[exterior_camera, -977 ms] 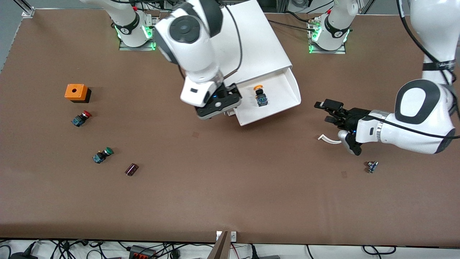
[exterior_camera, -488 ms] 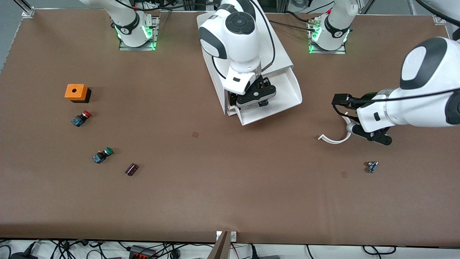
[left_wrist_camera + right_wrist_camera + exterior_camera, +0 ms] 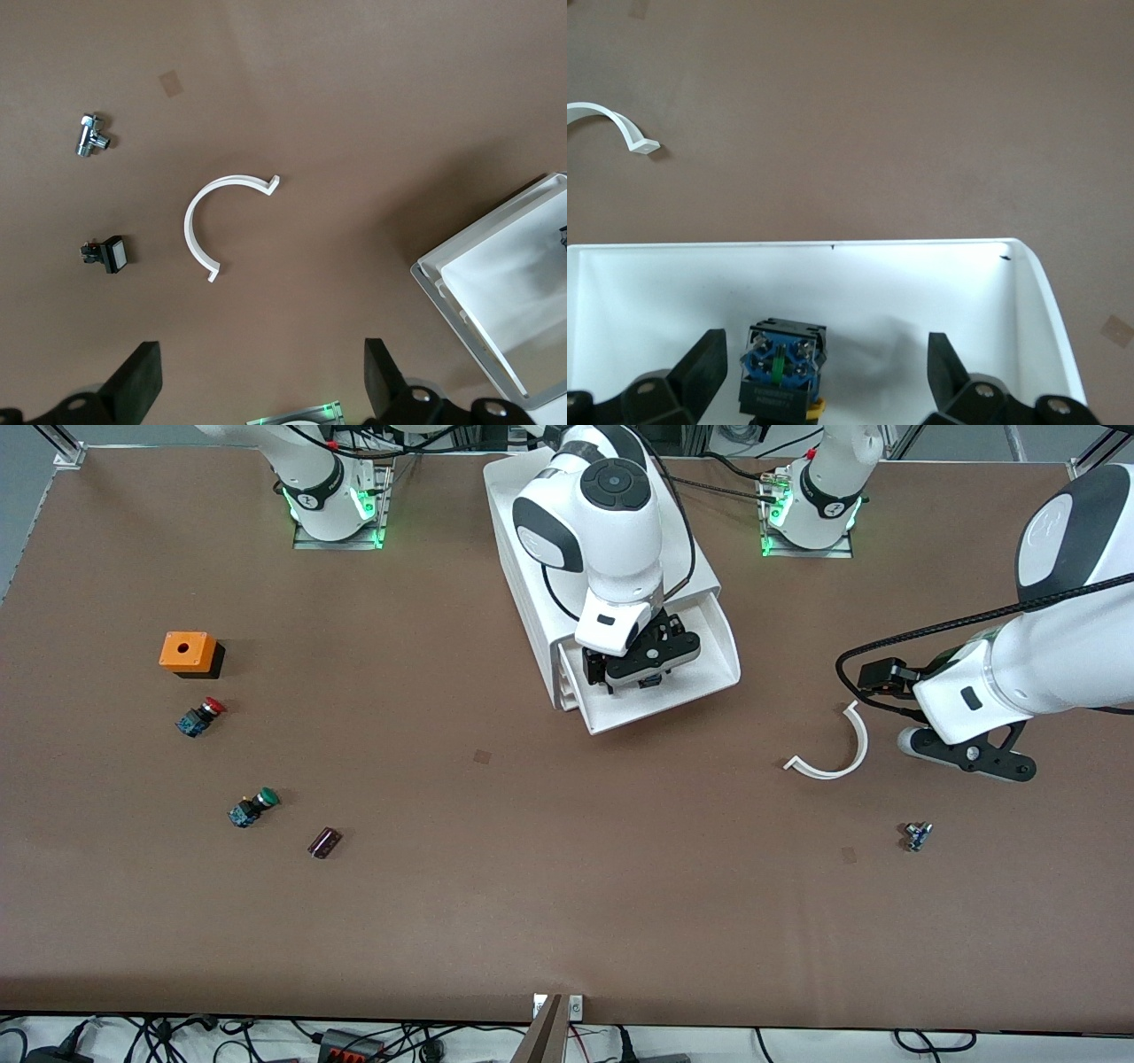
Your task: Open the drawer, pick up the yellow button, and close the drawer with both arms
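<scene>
With drawer out: wide shallow white plastic tray drawer (image 3: 709, 677) stands pulled from its cabinet.
Right gripper (image 3: 819, 376): fingers spread, over the orange-yellow-capped black-and-blue push button (image 3: 780, 372).
Left gripper (image 3: 261, 385): fingers spread, over bare table.

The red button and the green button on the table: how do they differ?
The red button has a red cap; the green button has a green one. The red button lies beside the orange box; the green button lies nearer the front camera, beside a dark cylinder. Both lie tipped over on blue-black bodies, outside the drawer.
</scene>
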